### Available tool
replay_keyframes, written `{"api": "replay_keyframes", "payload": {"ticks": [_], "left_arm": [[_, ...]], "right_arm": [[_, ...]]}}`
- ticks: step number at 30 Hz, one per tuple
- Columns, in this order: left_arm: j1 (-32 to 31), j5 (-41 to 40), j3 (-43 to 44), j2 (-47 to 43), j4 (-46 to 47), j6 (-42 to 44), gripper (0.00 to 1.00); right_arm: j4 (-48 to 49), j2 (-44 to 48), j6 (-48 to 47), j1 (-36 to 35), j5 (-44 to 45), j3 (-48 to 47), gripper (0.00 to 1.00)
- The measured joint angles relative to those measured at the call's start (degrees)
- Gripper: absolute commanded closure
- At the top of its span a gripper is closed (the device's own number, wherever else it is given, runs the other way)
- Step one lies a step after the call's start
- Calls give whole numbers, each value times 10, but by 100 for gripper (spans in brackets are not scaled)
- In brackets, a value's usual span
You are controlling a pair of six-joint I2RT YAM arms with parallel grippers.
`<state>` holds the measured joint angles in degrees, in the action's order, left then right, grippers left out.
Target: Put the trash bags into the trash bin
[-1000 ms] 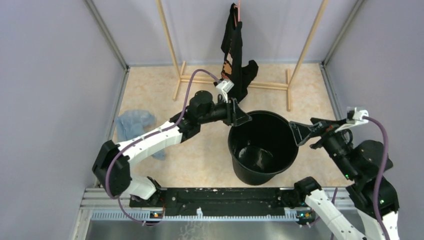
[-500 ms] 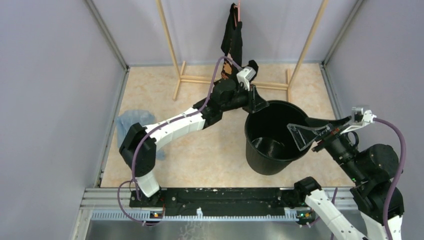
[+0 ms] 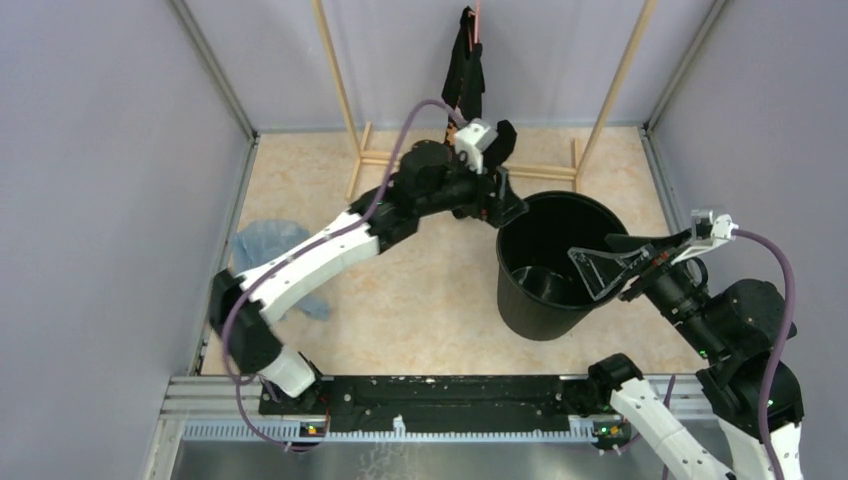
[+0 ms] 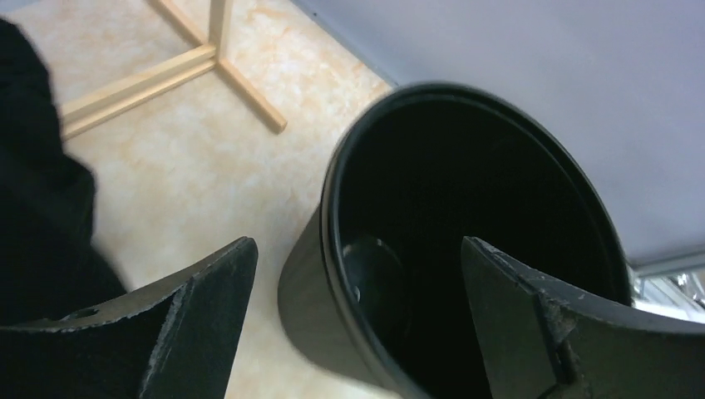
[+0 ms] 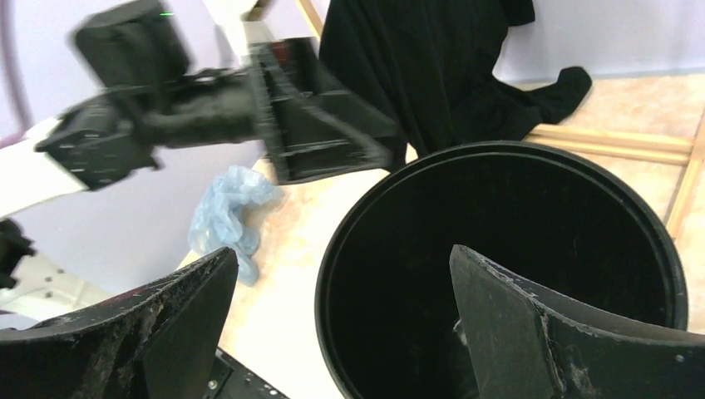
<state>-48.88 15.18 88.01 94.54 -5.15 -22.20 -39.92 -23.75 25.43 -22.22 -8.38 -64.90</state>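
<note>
Where the beige, marble-patterned table top is closed in by pale lavender walls, the black bin is seen standing mouth-up on its right half. The light-blue bag is left crumpled on the surface by the left wall, well apart from the bin. A wooden frame is set at the far end, and a black garment is hung from it. The left gripper is held beside the bin's far-left rim with its jaws spread and nothing between them; whether the rim is touched cannot be told. The right gripper is held over the near-right part of the mouth, likewise spread and empty. A black rail is fixed along the near edge.
</note>
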Motion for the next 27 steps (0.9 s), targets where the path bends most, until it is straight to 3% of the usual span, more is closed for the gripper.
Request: {"api": "replay_keyframes", "payload": {"ticks": [5,11,18,24,27], "left_arm": [[0,-77,-104,-218,-90,48,1],[9,-342,-277,-508,-226,5,1],[14,-513,-403,-510,-385,-187,2],[60,-535,-443,-489,-403,-268,2],[155,-507,-472,-474,-387,-303,2]], "right_arm": [[22,26,-18,0,3,22,1],[74,40,-16,0,-23,52,1],[104,41,-20,0,-56,56,1],[87,30,-14,0,-79,35,1],[83,31,-14,0,-80,25,1]]}}
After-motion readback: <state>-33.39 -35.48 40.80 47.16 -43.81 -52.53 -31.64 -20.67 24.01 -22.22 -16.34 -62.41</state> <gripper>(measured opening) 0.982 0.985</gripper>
